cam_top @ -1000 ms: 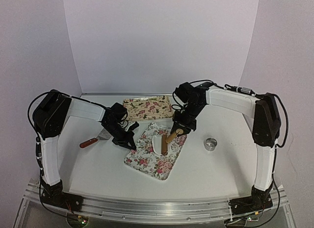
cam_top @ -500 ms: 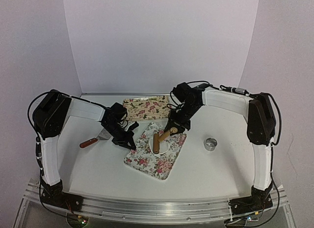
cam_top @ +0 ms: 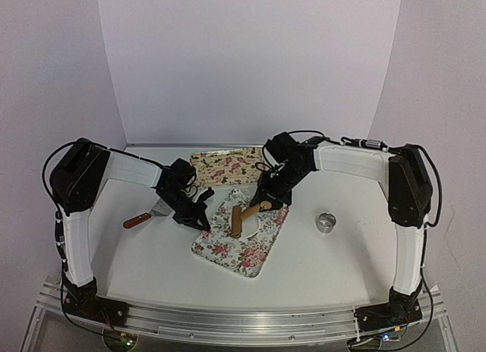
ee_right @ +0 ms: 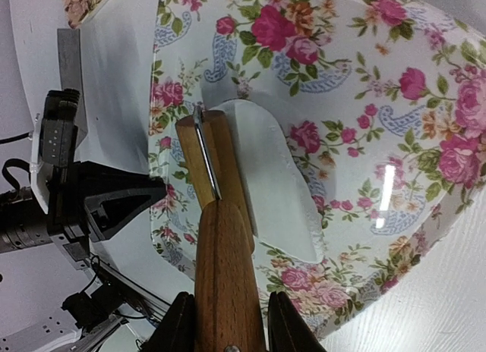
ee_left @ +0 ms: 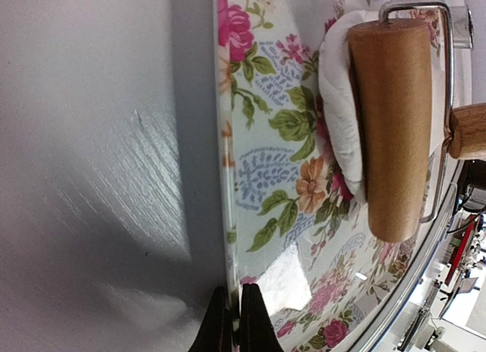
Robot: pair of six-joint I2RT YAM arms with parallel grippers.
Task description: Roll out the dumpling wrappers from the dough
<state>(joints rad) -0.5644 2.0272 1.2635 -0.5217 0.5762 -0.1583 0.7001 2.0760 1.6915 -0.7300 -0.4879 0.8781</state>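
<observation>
Wrist views show: left tool (ee_left: 231, 323) pinches tray (ee_left: 262, 193), right tool (ee_right: 230, 322) grips roller (ee_right: 223, 249).

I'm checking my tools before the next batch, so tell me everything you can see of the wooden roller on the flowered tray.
The roller is a small pastry roller: a smooth light-brown wooden barrel in a thin metal wire yoke, joined to a wooden handle. It lies over the flowered tray, barrel resting on the flattened white dough. The right gripper clamps the handle.
</observation>
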